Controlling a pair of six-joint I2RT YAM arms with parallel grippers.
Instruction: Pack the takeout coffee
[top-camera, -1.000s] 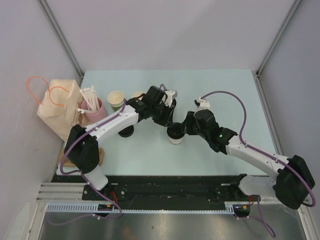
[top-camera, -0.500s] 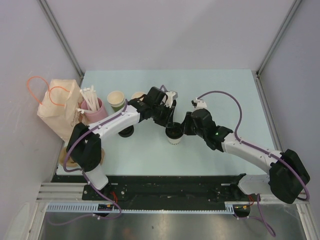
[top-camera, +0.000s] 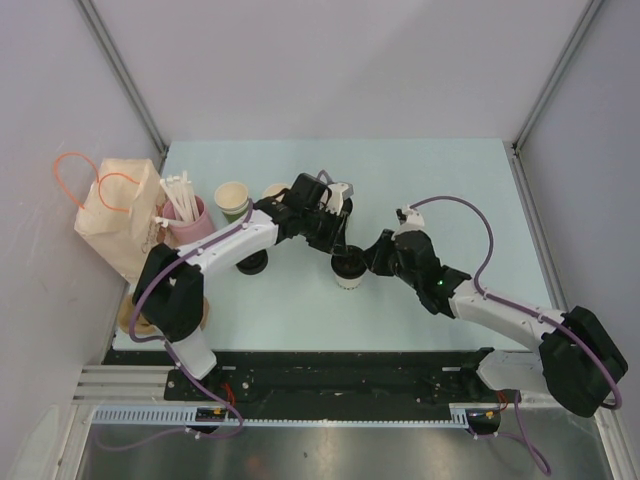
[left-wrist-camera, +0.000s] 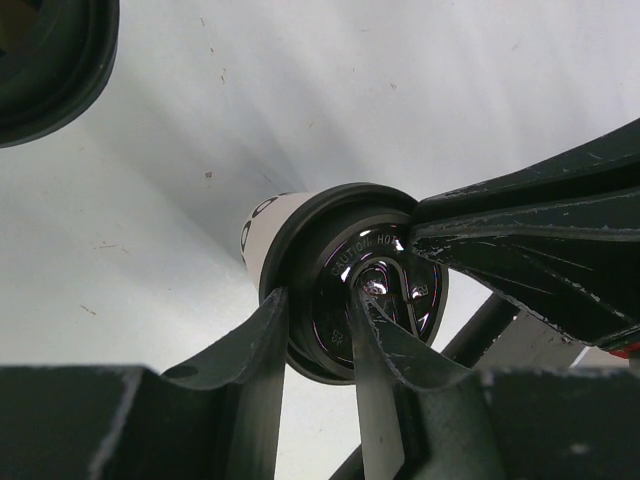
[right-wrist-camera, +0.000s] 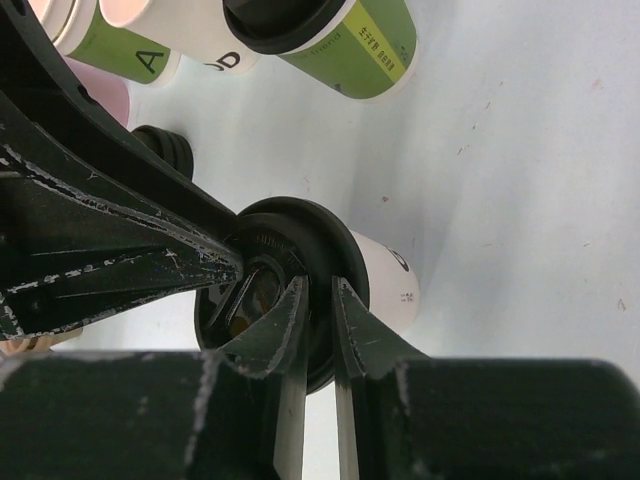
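Lid seating: black lid (left-wrist-camera: 335, 265) atop white cup (left-wrist-camera: 262, 225) is pressed by the fingertips of left gripper (left-wrist-camera: 318, 302) and right gripper (right-wrist-camera: 318, 292); even downward pressure is needed.

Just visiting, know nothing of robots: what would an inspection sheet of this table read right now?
Surface: pale table, faint specks.
Job's things: white cup upright under its black lid; green cup black-topped.
Clutter: open cup, pink straw cup, paper bag, loose lid.
Grippers: left gripper rests its fingertips on the black lid; right gripper straddles it, grip unclear.
Cables: purple cables along both arms.
Surroundings: grey walls, metal corner posts.
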